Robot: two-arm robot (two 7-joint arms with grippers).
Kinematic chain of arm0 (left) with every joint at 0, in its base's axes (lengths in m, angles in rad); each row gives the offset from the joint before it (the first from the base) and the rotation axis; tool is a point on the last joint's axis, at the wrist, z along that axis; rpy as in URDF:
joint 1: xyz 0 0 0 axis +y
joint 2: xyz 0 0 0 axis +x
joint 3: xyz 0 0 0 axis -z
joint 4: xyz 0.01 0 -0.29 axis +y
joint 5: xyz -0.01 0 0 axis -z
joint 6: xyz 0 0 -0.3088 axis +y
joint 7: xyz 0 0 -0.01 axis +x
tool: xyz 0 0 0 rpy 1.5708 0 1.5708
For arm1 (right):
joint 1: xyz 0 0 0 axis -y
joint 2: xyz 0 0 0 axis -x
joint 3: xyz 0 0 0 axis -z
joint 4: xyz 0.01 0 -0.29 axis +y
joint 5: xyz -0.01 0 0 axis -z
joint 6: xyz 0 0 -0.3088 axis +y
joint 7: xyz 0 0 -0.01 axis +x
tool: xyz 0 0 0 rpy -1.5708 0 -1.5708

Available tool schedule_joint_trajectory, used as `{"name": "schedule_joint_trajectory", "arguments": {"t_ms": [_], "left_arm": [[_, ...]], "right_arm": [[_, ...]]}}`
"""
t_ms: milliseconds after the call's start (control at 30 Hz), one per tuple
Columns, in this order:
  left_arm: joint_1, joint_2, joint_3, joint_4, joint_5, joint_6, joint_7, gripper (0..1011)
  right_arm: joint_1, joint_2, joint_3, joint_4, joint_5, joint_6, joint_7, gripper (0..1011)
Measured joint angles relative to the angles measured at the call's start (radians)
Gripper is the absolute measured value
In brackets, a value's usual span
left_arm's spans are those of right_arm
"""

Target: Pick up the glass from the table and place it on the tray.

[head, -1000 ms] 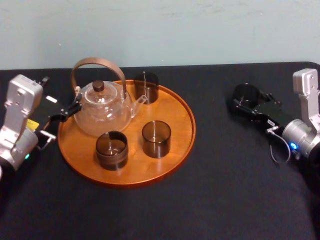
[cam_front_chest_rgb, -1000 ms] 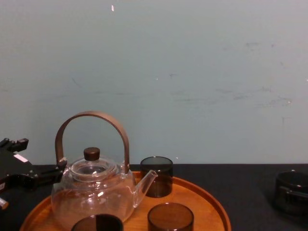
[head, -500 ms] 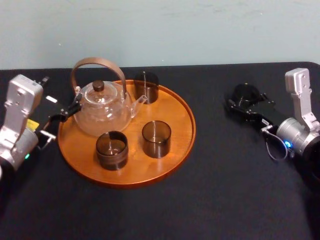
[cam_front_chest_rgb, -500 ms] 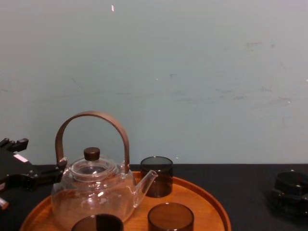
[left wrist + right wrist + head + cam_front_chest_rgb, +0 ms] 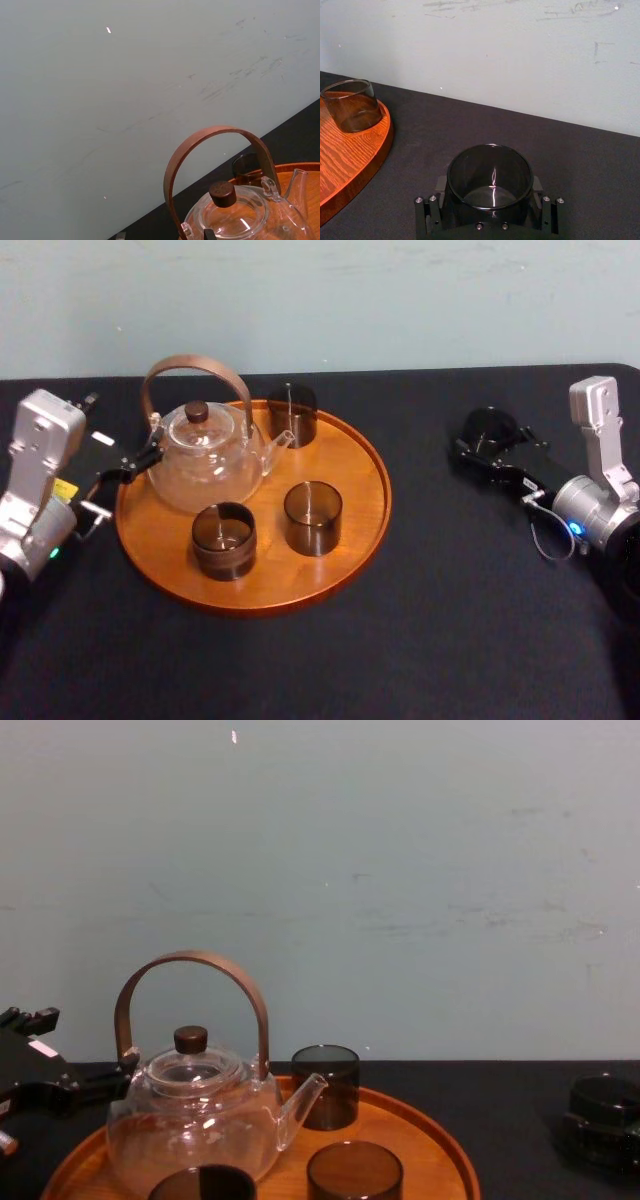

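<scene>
The black desk [image 5: 440,620] carries a big round wooden tray [image 5: 345,445] on its left half. A glass teapot [image 5: 205,465] with a curved brown handle sits at the tray's back left, and three dark glasses [image 5: 313,517] stand around it. The left gripper [image 5: 130,465] is parked just beside the teapot at the tray's left edge; it is wide open. The right gripper [image 5: 490,443] lies low on the desk, well to the right of the tray, and sits around the fourth glass [image 5: 490,185], which stands upright on the desk. Whether it has clamped on the glass I cannot tell. The step in hand looks like taking hold. A firm but gentle squeeze low on the smooth wall should stop it slipping. Lift straight up, high enough to clear the tray's raised rim, and carry it left without tilting. The bare patch on the tray's right side looks the safest landing spot, away from the other glasses and the teapot's spout.
</scene>
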Motion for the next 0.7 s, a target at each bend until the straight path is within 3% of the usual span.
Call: {"name": "schedule_joint_trajectory", "arguments": {"t_ms": [300,467,700], "left_arm": [[0.000,0.000,0.000,0.000,0.000,0.000,0.000,1009],[0.000,0.000,0.000,0.000,0.000,0.000,0.000,1010],[0.000,0.000,0.000,0.000,0.000,0.000,0.000,1010]], "right_arm": [[-0.002,0.001,0.001,-0.004,0.001,0.002,-0.002,999],[-0.003,0.001,0.001,-0.005,0.001,0.003,-0.003,912],[-0.003,0.002,0.001,-0.006,0.002,0.003,-0.004,906]]}}
